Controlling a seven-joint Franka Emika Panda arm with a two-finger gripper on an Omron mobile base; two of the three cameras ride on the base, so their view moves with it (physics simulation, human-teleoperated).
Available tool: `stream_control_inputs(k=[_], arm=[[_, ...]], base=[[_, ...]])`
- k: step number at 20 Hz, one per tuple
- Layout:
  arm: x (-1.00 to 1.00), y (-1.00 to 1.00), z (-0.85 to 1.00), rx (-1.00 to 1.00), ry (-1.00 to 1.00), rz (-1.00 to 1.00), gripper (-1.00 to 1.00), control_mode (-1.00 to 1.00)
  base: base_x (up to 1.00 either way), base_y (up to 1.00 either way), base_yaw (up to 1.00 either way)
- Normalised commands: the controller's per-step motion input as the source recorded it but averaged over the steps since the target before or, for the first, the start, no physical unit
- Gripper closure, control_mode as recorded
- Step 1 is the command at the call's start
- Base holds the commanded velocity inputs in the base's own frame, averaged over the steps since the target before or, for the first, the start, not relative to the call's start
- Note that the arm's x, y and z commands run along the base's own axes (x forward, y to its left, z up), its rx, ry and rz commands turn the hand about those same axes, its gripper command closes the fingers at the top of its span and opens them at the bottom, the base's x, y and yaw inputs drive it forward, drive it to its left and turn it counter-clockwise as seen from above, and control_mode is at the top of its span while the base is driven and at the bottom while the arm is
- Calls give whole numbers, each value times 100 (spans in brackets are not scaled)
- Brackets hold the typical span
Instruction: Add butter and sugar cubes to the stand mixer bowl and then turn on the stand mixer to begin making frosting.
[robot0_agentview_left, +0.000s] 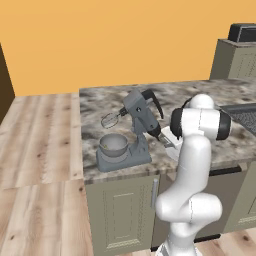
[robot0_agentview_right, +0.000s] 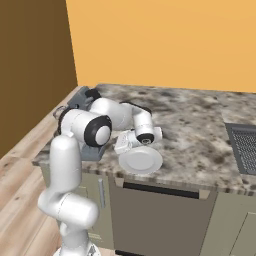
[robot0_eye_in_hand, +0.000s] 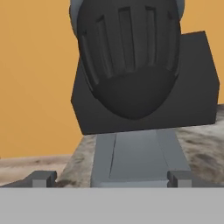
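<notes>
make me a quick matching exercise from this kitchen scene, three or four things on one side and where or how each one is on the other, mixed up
Things:
1. stand mixer bowl
2. white plate
3. wire whisk
4. pincer

Places or states:
A. near the counter's front edge, right of the mixer
B. held up at the end of the tilted-back head
C. on the stand mixer base, under the raised whisk
D. close behind the mixer's head, fingers apart

Pairs: 1-C, 2-A, 3-B, 4-D
</notes>
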Motion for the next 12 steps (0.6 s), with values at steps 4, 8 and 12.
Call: stream_control_inputs(k=[4,8,12], arm=[[14,2,-9,0,0,0,-100,-100],[15,4,-14,0,0,0,-100,-100],[11,4,-17,0,0,0,-100,-100]], base=[[0,0,0],[0,0,0],[0,0,0]])
